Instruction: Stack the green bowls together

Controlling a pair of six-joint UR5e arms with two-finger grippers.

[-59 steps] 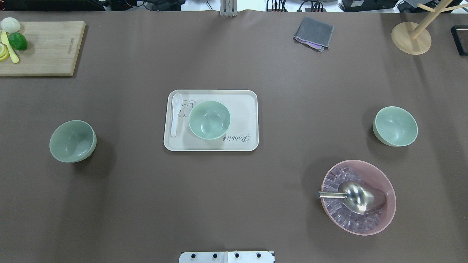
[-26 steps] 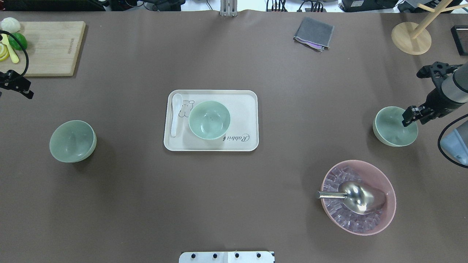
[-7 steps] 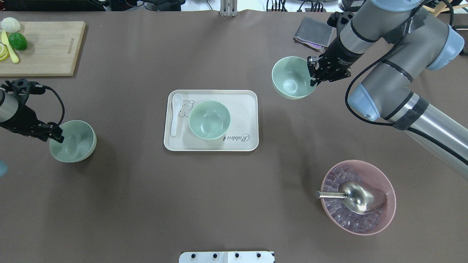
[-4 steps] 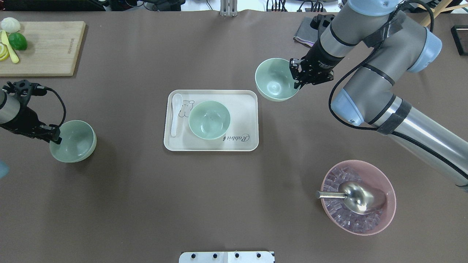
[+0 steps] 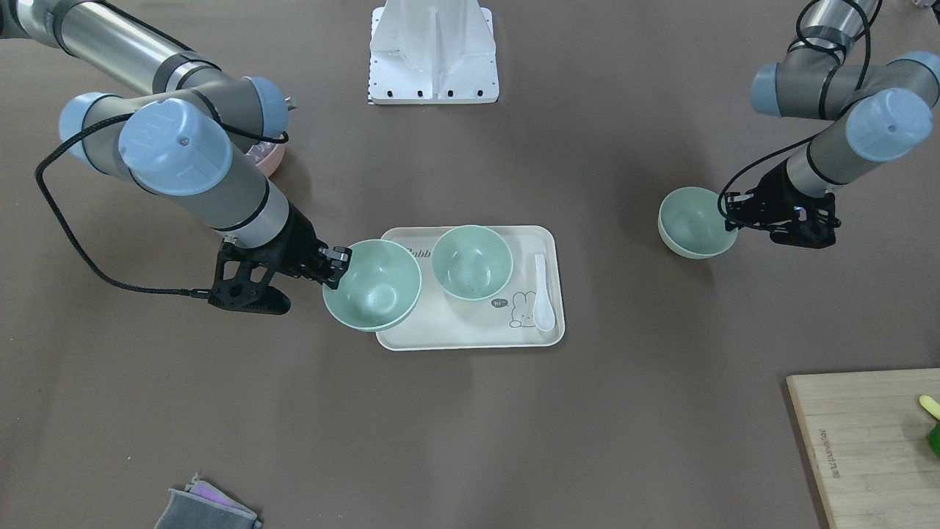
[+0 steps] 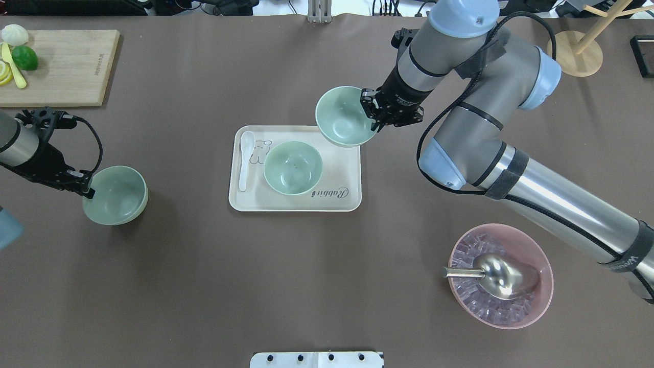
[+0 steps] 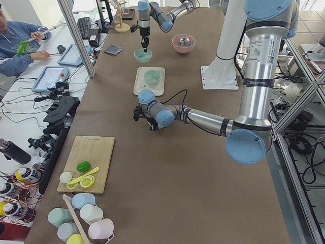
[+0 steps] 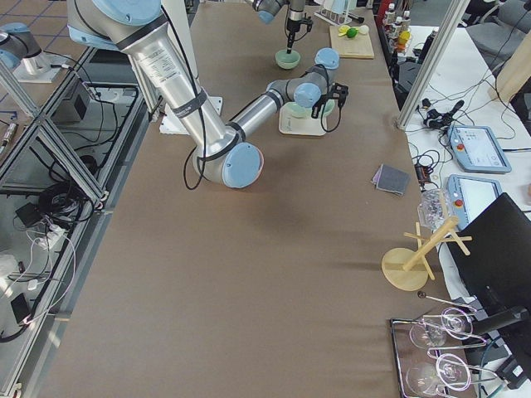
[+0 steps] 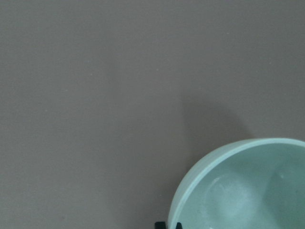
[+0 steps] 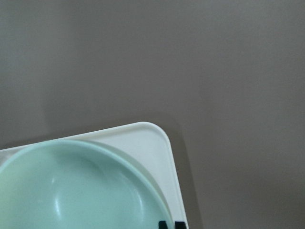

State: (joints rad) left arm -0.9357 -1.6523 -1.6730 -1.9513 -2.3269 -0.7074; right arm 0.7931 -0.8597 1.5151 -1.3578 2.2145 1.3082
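Observation:
Three pale green bowls show. One bowl sits on the cream tray at the table's middle. My right gripper is shut on the rim of a second bowl and holds it in the air over the tray's far right corner; the right wrist view shows this bowl above the tray. My left gripper is shut on the rim of the third bowl at the left, low over the table.
A white spoon lies on the tray's left side. A pink bowl with ice and a metal scoop stands at the near right. A cutting board is far left, a wooden stand far right, a grey cloth behind.
My right gripper has carried its bowl leftward to the tray's far right corner. My left gripper has shifted its bowl a little to the right.

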